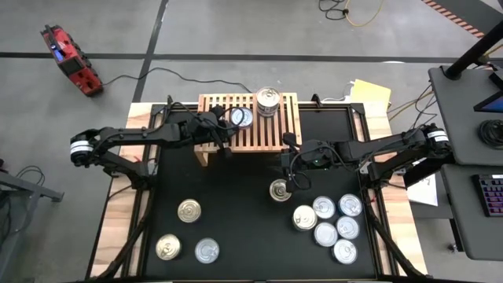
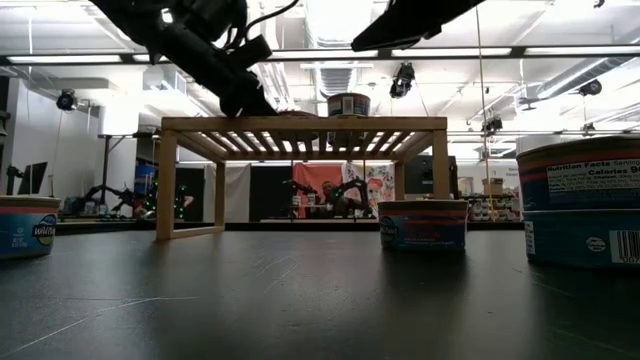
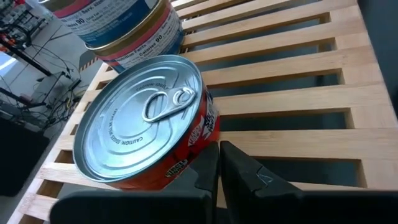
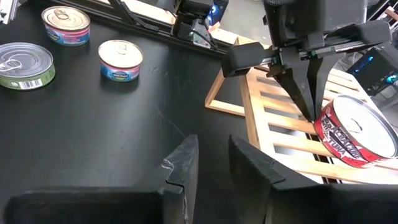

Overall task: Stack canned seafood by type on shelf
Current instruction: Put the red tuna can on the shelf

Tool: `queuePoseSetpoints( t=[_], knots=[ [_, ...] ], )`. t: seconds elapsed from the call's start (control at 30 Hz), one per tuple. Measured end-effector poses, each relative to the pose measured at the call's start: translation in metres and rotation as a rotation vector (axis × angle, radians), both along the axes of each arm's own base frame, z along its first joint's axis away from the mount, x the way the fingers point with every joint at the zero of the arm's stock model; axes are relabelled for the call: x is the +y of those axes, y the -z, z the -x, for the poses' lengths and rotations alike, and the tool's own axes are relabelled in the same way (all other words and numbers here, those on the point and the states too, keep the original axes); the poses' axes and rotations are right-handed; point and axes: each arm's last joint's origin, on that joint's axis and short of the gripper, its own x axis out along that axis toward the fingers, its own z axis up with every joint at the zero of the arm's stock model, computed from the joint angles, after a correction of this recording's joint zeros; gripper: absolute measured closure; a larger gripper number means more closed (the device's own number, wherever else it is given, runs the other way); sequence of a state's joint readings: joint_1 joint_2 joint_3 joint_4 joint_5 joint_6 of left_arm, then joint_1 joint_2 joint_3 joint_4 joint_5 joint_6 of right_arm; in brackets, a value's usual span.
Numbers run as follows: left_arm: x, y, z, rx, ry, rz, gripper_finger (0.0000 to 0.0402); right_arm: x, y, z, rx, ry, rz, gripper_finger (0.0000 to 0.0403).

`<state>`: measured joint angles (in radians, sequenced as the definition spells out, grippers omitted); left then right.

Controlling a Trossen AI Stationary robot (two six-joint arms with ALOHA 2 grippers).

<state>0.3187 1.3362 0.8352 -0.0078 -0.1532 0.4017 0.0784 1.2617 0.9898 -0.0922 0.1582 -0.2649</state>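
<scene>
While the left gripper (image 4: 309,111) has its jaws shut with nothing between them and their tips set against the side of the red-labelled can (image 3: 144,122) on the shelf (image 1: 279,135), the plainest hazard is a shove that carries too far. That flat can lies on the slats toward the shelf's left part, just beside a taller stack of two cans (image 1: 267,101) at the far edge. A push with closed tips gives no hold on the tin, so it could skid across the slats, turn off line, knock the stack askew, or slide over the far edge.

The right gripper (image 4: 211,163) hangs above the dark counter (image 1: 236,204) just near of the shelf's right end, beside a single gold-lidded can (image 1: 278,189). Its jaws stand a little apart and grip nothing. Coming down on that can with so narrow a gap, the fingers might land on the lid rather than either side of it and tip or scoot it.

The remaining cans wait on the counter: a cluster of six at near right (image 1: 334,221) and three at near left (image 1: 187,232). An arm sweeping low over either group could scatter them.
</scene>
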Motion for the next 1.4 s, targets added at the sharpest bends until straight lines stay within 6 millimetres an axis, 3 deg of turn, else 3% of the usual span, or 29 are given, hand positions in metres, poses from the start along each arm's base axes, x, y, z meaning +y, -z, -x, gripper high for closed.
queuePoseSetpoints(
  t=[0.4,0.6,0.77,1.0,1.4],
  knots=[
    [-0.002,-0.006,0.004,-0.035,-0.005,0.03,0.0401,0.0,0.004,0.001,0.011,0.001,-0.001,0.032],
    [0.001,-0.016,0.01,-0.033,0.015,-0.035,0.0401,0.0,0.004,0.001,0.012,0.002,-0.001,0.031],
    [0.002,-0.015,0.012,0.11,0.19,-0.01,0.0401,0.0,0.004,0.001,0.013,0.002,-0.002,0.0314],
    [0.005,-0.044,0.007,0.087,0.188,-0.04,0.0401,0.0,0.005,0.001,0.015,0.002,-0.001,0.0328],
    [0.015,-0.033,0.003,0.179,0.221,-0.063,0.0401,0.0,0.007,0.002,0.021,0.002,-0.001,0.031]
  ],
)
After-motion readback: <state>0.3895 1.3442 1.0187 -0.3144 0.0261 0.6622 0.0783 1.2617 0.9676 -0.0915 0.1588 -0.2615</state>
